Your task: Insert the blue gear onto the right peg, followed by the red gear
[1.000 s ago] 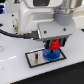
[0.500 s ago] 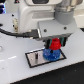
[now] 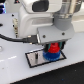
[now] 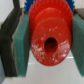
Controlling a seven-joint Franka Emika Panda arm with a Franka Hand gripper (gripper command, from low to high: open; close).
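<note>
The pincer hangs low over the grey, dark-rimmed plate on the white table, clenched on the red gear. In the exterior view the red gear shows just beneath the dark pincer body, and directly under it lies the blue gear, its toothed rim spreading wider than the red one. The two gears look stacked, red above blue; whether they touch cannot be told at this blur. Both sit toward the exterior view's right end of the plate, where the right peg would stand; the peg itself is hidden by the gears. The plate's left part is grey, and a dark upright pin can be made out there.

The wrist view looks straight along the pincer. The red gear fills the middle of the picture, round, with a dark centre hole. A teal finger pad presses against one side of it and a second pad against the other, so the grasp is firm on both flanks. Behind the red gear, blue teeth of the blue gear peek out along its far rim.

The arm's white body and a black cable occupy the upper part of the exterior view.
</note>
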